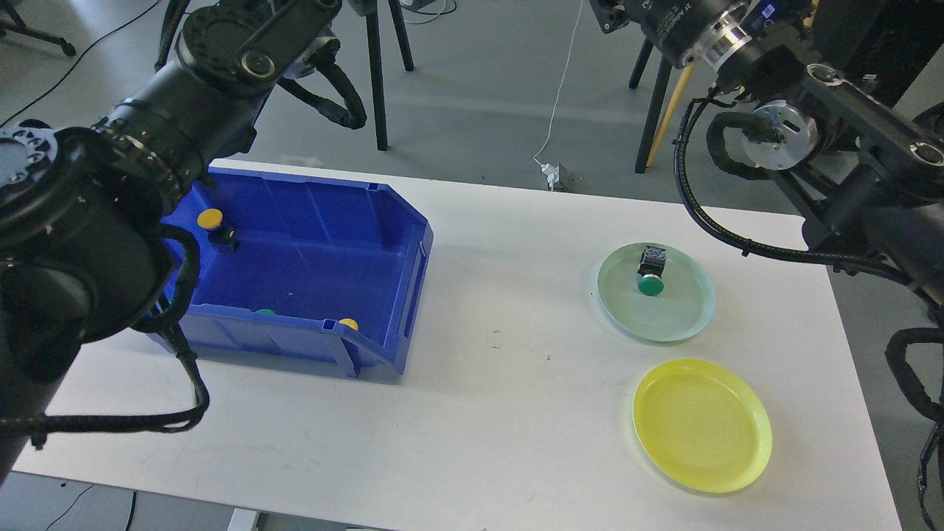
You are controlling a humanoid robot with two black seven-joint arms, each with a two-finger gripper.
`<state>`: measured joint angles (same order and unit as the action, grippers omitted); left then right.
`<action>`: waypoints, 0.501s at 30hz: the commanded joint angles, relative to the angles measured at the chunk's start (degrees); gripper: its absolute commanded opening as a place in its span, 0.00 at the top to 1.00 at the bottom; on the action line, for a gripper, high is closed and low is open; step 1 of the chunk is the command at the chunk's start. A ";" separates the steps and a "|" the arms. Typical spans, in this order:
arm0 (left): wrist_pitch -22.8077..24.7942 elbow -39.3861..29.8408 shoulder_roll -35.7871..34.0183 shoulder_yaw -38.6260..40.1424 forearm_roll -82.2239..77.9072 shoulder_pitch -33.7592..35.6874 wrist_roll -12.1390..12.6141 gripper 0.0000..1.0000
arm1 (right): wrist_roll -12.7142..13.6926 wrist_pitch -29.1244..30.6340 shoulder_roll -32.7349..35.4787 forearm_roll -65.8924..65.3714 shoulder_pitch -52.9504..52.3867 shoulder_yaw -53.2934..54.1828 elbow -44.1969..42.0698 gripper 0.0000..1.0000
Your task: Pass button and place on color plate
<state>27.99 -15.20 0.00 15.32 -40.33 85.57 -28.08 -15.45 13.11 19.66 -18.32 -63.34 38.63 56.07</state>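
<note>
Yellow plate (702, 425): nearest the camera at right on the white table (501, 413), it sits bare, with no button on it

Green plate (656, 292): just beyond the yellow one and apart from it, it carries a green button (650, 274) lying on its side, cap toward the camera, black switch body behind

Blue bin (310, 258): at left on the table, well apart from both plates; two caps, one green (265, 313) and one yellow (349, 324), peek over the near wall, mostly hidden

Yellow button (214, 226): stands upright at the bin's far left corner, yellow cap on top of a dark body, close beside the left arm

Handling: a judgement only, but these look like small hard plastic push-buttons, light and rigid; the domed cap seems smooth and likely to slip, while the squarer black body below offers flatter sides for two fingers, so a pinch across the body seems the safer hold

Fit: the yellow button appears the natural match for the bare yellow plate, and the distance across the table suggests a hand-over between arms

Left gripper: the arm fills the left edge and rises toward the top of the frame; its far end is out of view, so whether it grips or hangs slack cannot be told

Right gripper: the arm crosses the upper right corner; no fingers are visible there either, and its state cannot be told
</note>
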 commanded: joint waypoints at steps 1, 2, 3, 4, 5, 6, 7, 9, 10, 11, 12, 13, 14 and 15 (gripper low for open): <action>0.01 0.00 0.00 -0.12 -0.27 -0.05 0.08 0.06 | -0.10 -0.01 -0.06 0.04 -0.03 0.05 0.09 0.80; 0.01 0.00 0.00 -0.12 -0.28 -0.05 0.08 0.05 | -0.10 -0.01 -0.06 0.04 -0.12 0.05 0.09 0.80; 0.01 -0.18 0.00 -0.12 -0.54 -0.05 0.08 0.03 | -0.10 -0.01 0.03 0.04 -0.12 0.05 0.09 0.80; 0.01 -0.27 0.00 -0.12 -0.63 -0.05 0.08 0.02 | -0.10 -0.01 0.03 0.04 -0.12 0.05 0.09 0.80; 0.01 -0.27 0.00 -0.12 -0.63 -0.05 0.08 0.02 | -0.10 -0.01 0.03 0.04 -0.12 0.05 0.09 0.80; 0.01 -0.27 0.00 -0.12 -0.63 -0.05 0.08 0.01 | -0.10 0.08 0.12 0.04 -0.12 0.05 0.09 0.80; 0.01 -0.27 0.00 -0.12 -0.63 -0.05 0.08 0.01 | -0.10 0.08 0.12 0.04 -0.12 0.05 0.09 0.80; 0.01 -0.27 0.00 -0.12 -0.63 -0.05 0.08 0.01 | -0.10 0.08 0.20 0.04 -0.12 0.05 0.09 0.80; 0.01 -0.36 0.00 -0.20 -0.71 -0.05 0.08 0.01 | -0.10 0.08 0.20 0.04 -0.12 0.05 0.09 0.80; 0.01 -0.36 0.00 -0.21 -0.72 -0.05 0.08 0.01 | -0.10 0.08 0.20 0.04 -0.12 0.05 0.09 0.80; 0.01 -0.27 0.00 -0.21 -0.72 -0.14 0.08 0.01 | -0.10 0.16 0.20 0.04 -0.12 0.05 0.09 0.80; 0.01 -0.27 0.00 -0.21 -0.72 -0.14 0.08 0.01 | -0.10 0.16 0.20 0.04 -0.12 0.05 0.09 0.80; 0.01 -0.27 0.00 -0.21 -0.72 -0.14 0.08 0.01 | -0.10 0.16 0.20 0.04 -0.12 0.13 0.09 0.80; 0.01 -0.27 0.00 -0.21 -0.72 -0.14 0.08 0.01 | -0.10 0.16 0.20 0.04 -0.12 0.13 0.09 0.80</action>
<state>27.99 -15.52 -0.01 15.14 -41.00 85.48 -28.05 -15.50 13.24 19.86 -18.29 -63.43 38.63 56.15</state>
